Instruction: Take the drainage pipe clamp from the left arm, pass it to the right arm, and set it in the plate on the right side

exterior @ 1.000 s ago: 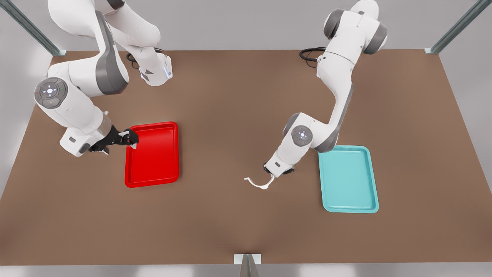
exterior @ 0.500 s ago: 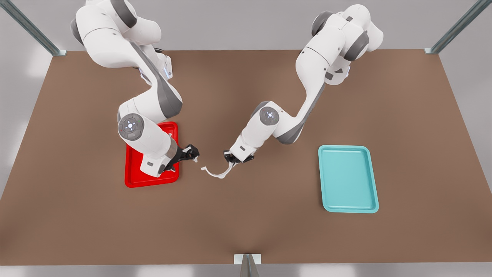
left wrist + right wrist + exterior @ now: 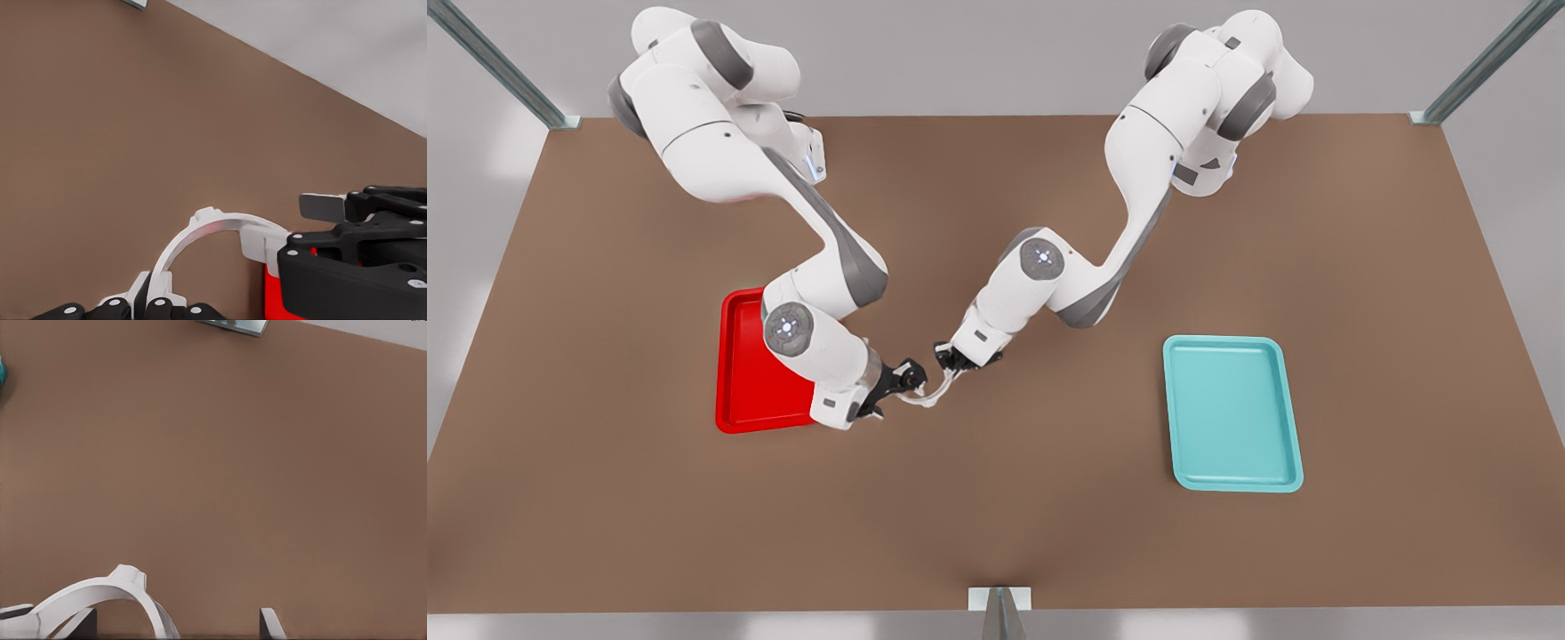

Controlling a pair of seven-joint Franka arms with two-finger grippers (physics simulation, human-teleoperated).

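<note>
The drainage pipe clamp (image 3: 929,397), a thin white half-ring, hangs over the table between the two grippers. My left gripper (image 3: 958,372), on the arm at the front view's right, is shut on one end of the clamp (image 3: 200,230). My right gripper (image 3: 914,380), on the arm at the front view's left, is open, and the clamp's free end (image 3: 100,590) lies between its spread fingers (image 3: 270,620), close to one of them. The red plate (image 3: 747,373) lies just behind the right gripper, partly covered by that arm.
A teal tray (image 3: 1232,413) lies on the brown table at the front view's right. Metal frame posts stand at the far corners, and a bracket (image 3: 1000,600) sits at the near edge.
Both arms swung toward the table's middle. The left gripper carried the clamp toward the front view's left, and the right gripper came off the red plate to the clamp's free end.
</note>
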